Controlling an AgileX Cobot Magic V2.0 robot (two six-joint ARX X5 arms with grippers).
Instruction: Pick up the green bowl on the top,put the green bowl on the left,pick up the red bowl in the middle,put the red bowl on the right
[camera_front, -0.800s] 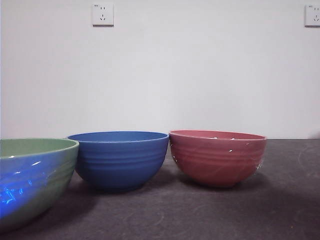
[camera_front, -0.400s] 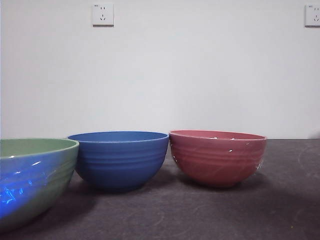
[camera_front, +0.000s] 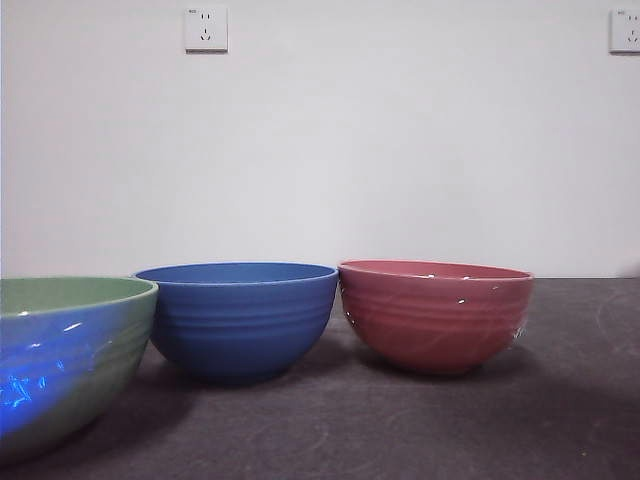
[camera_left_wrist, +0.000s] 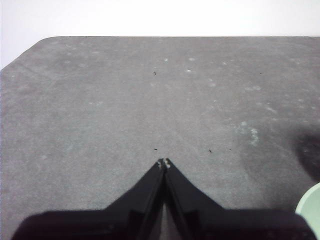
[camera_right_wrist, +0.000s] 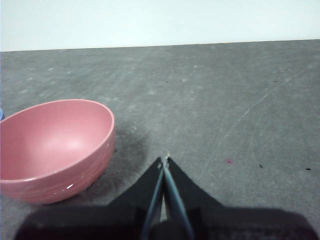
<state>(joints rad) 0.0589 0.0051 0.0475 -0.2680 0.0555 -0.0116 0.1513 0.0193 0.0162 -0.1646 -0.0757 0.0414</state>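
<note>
Pale green, glossy and faintly ridged, the round green bowl (camera_front: 65, 355) occupies the lower left of the front frame, cut off by the left edge. We see it standing upright on the dark grey table (camera_front: 420, 425). Just beside it, centre-left of the frame, stands a round blue ridged bowl (camera_front: 238, 318). To the right of centre stands the round, glossy, dusty pinkish-red bowl (camera_front: 435, 315), close to the blue bowl; we cannot tell whether the two rims touch.

We see the left gripper (camera_left_wrist: 164, 163) with its black jaws pressed together, holding nothing, over bare table; a sliver of the green bowl shows at the lower right corner of that frame. We see the right gripper (camera_right_wrist: 164, 160) likewise closed and empty, near the red bowl but clear of it.
</note>
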